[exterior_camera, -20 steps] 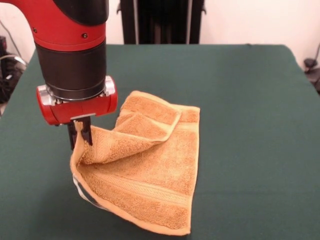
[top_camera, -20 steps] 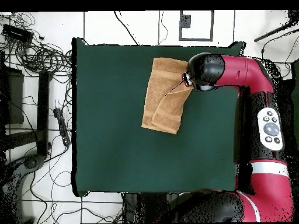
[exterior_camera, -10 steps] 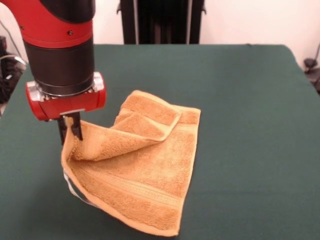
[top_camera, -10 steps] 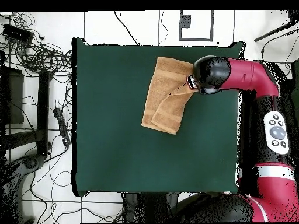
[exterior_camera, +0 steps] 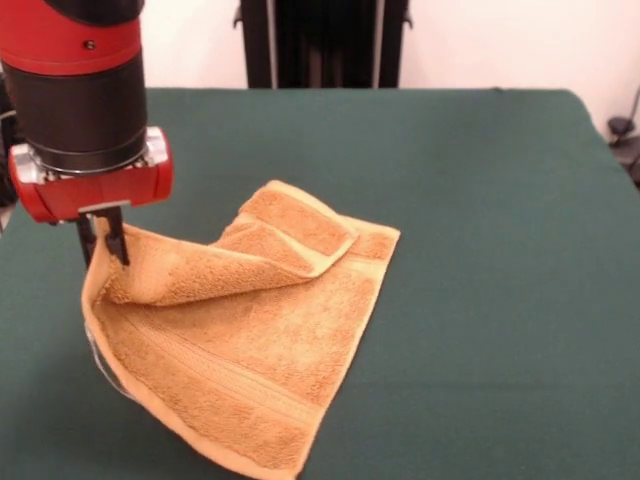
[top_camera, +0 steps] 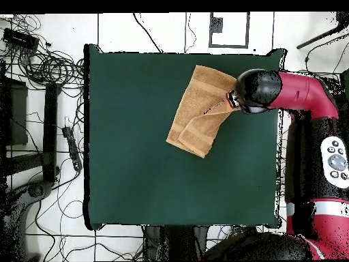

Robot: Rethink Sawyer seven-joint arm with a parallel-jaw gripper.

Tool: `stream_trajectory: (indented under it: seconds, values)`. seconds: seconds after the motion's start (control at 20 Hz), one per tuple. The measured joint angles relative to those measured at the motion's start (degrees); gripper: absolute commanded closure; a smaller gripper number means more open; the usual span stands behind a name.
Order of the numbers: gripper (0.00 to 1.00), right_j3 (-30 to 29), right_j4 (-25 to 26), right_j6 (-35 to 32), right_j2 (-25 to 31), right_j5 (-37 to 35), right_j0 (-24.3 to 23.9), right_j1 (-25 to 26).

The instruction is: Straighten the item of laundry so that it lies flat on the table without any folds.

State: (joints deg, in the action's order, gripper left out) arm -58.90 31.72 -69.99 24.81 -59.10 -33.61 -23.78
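Moved since a second ago: red and black arm's gripper (exterior_camera: 103, 243) has carried its pinched towel corner further toward the picture's left in the front view, and the towel's free corner has slid along behind it.
Towel: small rectangular golden-orange terry towel (exterior_camera: 250, 340) lies mostly flat on the dark green cloth tabletop (exterior_camera: 500, 250), with one corner lifted and a flap folded over near its far end.
Where it lies: in the overhead view the towel (top_camera: 201, 109) sits in the upper right part of the tabletop (top_camera: 136, 157), near the edge beside the arm.
Look of it: paler woven bands run across near the low end; the raised part droops in a soft curve from the gripper down to the folded flap.
Gripper: black fingers closed tight on the lifted corner of the towel, held well above the tabletop.
Hard to make out: overhead, the arm's rounded head covers the gripper (top_camera: 235, 101). The towel's nearest corner is cut off at the front view's bottom edge.
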Motion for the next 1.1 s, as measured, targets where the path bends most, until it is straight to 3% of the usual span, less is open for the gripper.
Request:
stream_trajectory:
  seconds: [0.7,1.1]
  values:
    - [1.0,-2.86,0.31,4.51,0.04,0.69,-2.34,-0.8]
    - [1.0,-7.09,0.56,4.51,0.04,5.68,-4.49,-1.14]
